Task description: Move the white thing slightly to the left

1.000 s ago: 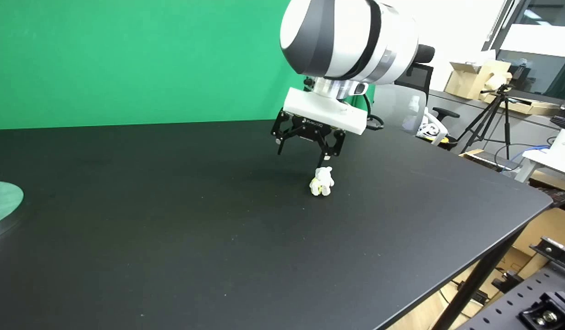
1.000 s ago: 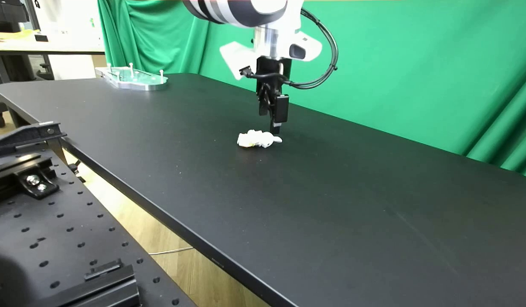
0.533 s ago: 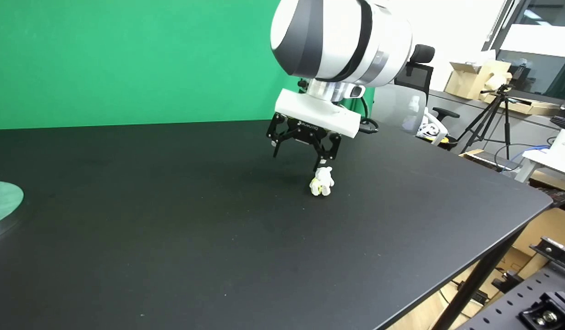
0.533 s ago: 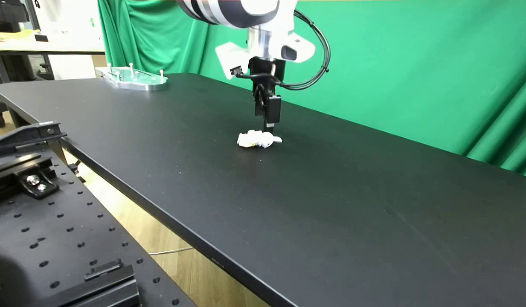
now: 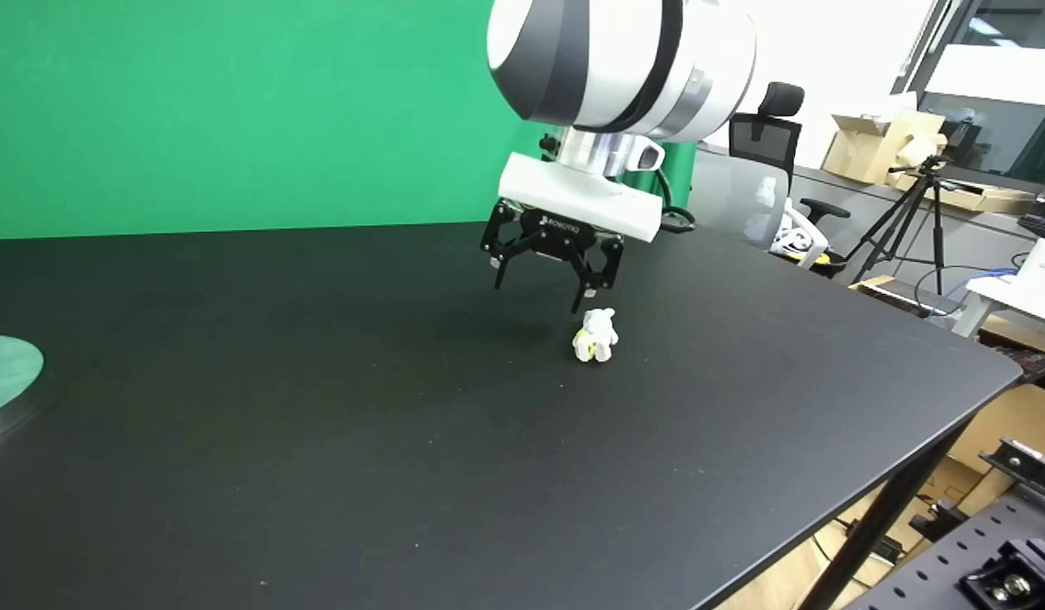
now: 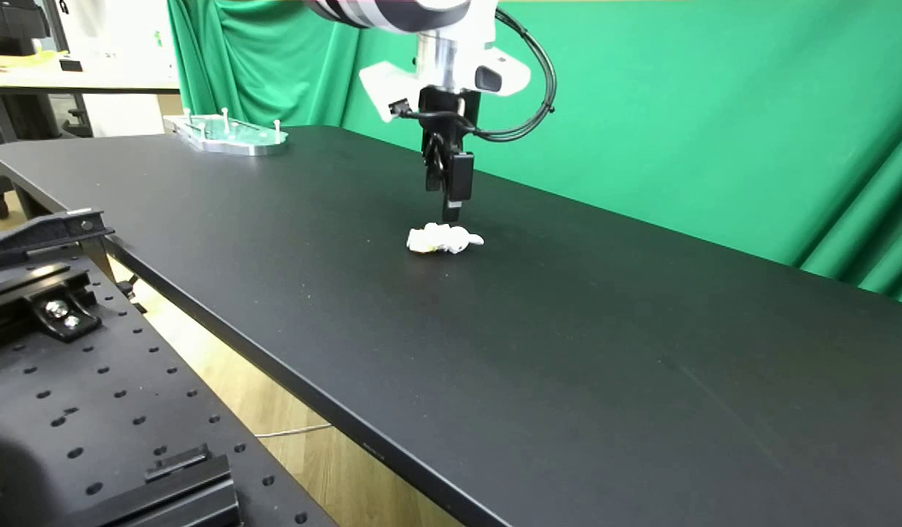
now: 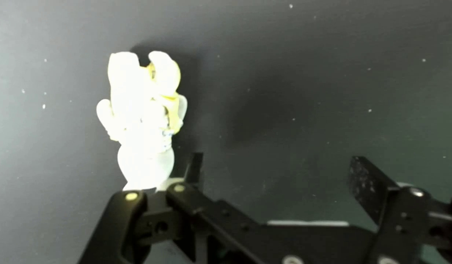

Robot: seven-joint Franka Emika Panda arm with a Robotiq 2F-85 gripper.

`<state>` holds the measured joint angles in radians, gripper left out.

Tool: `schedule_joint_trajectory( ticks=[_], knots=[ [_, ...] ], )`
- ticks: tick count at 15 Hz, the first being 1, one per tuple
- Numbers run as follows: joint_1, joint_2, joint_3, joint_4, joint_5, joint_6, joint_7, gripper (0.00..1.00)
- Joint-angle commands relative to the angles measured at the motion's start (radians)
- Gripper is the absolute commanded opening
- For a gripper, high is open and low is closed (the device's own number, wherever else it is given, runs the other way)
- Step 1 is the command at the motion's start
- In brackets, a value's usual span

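claw (image 5: pixel 537 298) spread over the table (image 5: pixel 319 440), toy (image 5: pixel 596 335) just beside it

the white toy, patched with yellow, lies on the black table in both exterior views, well in from the edge. just beside and above it hangs the claw, its two fingers (image 7: pixel 370 185) wide apart with a gap between. in the wrist view the toy is at the left, outside that gap, its feet toward the top and its head near one finger; the ears are partly hidden behind the claw. whether finger and toy touch, i cannot tell. the arm (image 5: pixel 624 72) above the claw is white with dark bands. a green curtain (image 6: pixel 677 110) hangs behind the table, and in an exterior view a greenish plate (image 6: pixel 235 148) sits near the table's far end, well apart from the toy.
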<state>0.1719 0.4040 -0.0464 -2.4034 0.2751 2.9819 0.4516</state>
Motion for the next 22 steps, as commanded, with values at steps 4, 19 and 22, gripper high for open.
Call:
schedule_joint_trajectory(
  ticks=[4,19,22],
  knots=[
    [0.169,-0.118,-0.117,-0.045,-0.131,-0.099,0.192,1.00],
    [0.399,-0.212,-0.412,-0.260,-0.435,0.089,0.691,1.00],
    [0.401,-0.218,-0.414,-0.264,-0.434,0.089,0.698,1.00]
  ],
)
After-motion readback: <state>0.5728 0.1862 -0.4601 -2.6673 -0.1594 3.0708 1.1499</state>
